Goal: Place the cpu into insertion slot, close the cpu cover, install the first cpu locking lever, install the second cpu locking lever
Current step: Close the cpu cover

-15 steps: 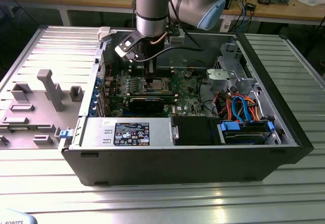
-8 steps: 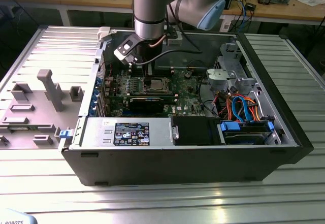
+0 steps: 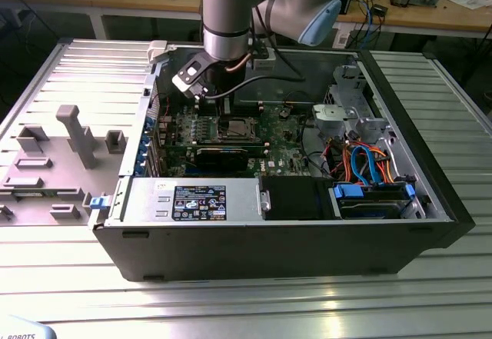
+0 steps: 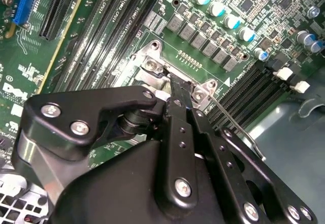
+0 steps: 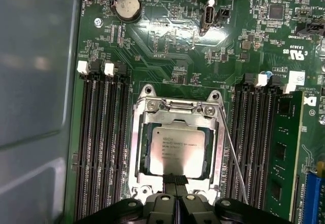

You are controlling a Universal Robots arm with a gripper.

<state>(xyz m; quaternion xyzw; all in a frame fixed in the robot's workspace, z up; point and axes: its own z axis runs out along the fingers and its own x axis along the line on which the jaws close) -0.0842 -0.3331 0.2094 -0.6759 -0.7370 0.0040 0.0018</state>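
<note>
The cpu [image 5: 177,145], a silver-grey square chip, lies flat in the insertion slot [image 5: 133,176] on the green motherboard. The cpu cover [image 5: 147,117], a silvery frame with a window, lies down around the chip. A thin wire locking lever [image 5: 234,155] angles away from the socket's side; it also shows in the second wrist view [image 4: 234,128]. A second wire lever [image 5: 165,103] crosses the cover's far edge. My gripper [image 5: 175,176] is shut, its black fingertips together at the cover's near edge, over the chip's rim. The exterior view has the gripper [image 3: 227,112] just above the socket [image 3: 235,129].
Black memory slots [image 5: 101,148] flank the socket, with a green memory module [image 5: 282,153] on one side. A coin battery [image 5: 127,5] sits further off. The grey case wall [image 5: 35,92] is close by. Cables and a drive bay [image 3: 369,166] fill the exterior view's right.
</note>
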